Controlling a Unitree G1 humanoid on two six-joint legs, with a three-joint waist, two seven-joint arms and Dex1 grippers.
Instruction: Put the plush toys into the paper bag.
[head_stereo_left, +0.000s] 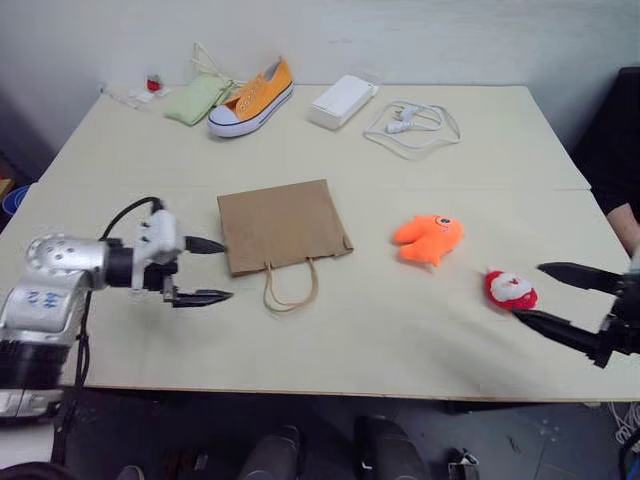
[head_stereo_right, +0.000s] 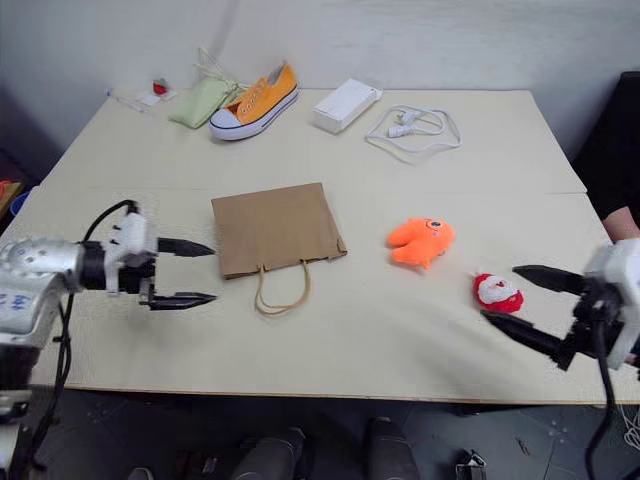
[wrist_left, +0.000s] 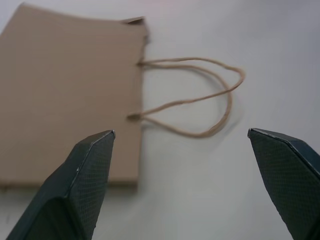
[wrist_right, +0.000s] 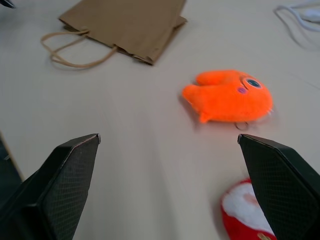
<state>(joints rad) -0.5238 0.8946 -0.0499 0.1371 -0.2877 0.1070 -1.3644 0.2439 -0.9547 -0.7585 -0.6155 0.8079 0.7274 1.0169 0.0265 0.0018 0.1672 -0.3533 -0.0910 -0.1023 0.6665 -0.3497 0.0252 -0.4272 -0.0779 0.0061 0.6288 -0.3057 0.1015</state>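
So nothing bagged yet: paper bag (head_stereo_left: 284, 226) flat on table (head_stereo_left: 470, 330), orange fish (head_stereo_left: 428, 240) and Santa (head_stereo_left: 509, 290) both outside; left tool (head_stereo_left: 205, 271) spread beside bag, right tool (head_stereo_left: 545, 295) spread near Santa, both empty

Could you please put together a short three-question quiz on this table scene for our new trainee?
1. True or false: the brown kraft paper bag stands upright with its mouth open.
2. Which plush toy lies nearest the right gripper? A) the bright orange fish-like plush toy B) the small round red-and-white Santa-like plush toy
3. Fill in: the bag's twisted paper loop handles point toward the ____ edge of the table, the robot's side.

Key:
1. False; it lies flat on the pale wooden table.
2. B; it sits beside the open right fingers, untouched. The left gripper, also open, is beside the bag.
3. Near.
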